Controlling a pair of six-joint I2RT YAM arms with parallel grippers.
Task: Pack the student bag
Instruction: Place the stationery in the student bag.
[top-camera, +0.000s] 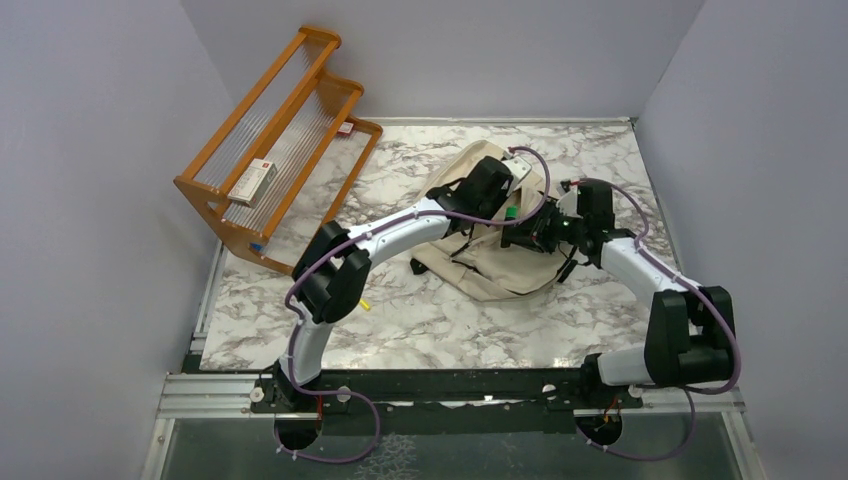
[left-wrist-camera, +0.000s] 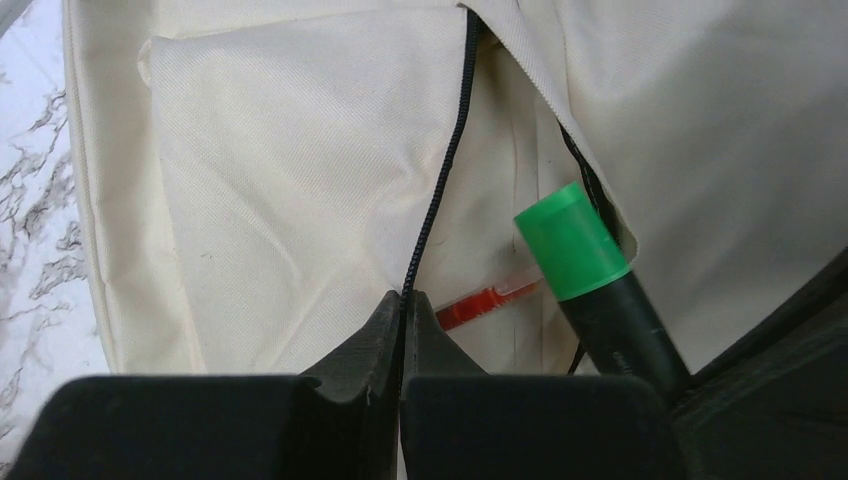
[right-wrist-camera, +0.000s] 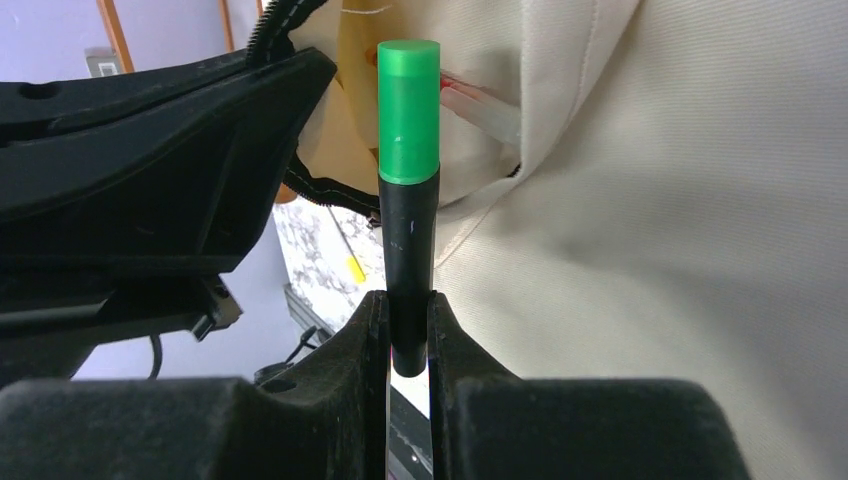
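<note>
Two arms work over the student bag (top-camera: 500, 270), which lies flat on the marble table (top-camera: 420, 330), centre-rear, well apart from the wooden rack (top-camera: 270, 150) at rear left.

Step in hand: insertion of marker into front pocket.

1. Left gripper (left-wrist-camera: 403, 312): jaws closed, tips pinching the black zipper edge (left-wrist-camera: 445, 170) of the pocket. Judged function: hold the pocket mouth open/taut.
2. Right gripper (right-wrist-camera: 408, 335): jaws clamped on the black barrel of a marker (right-wrist-camera: 408, 150), low on the barrel. Green cap points fwd toward the pocket mouth. Cap sits at the opening, beside the fabric flap; contact w/ fabric cannot be told.
3. Pocket contents: one red pen (left-wrist-camera: 480, 303) visible inside, partly hidden.

Next move (est.): advance right arm along marker axis until barrel is well inside pocket, then release. Req.: left grip holds the edge up; marker aligned w/ the gap btwn zipper edge and flap, not against fabric. Risk: cap snags flap or shoves red pen.
</note>
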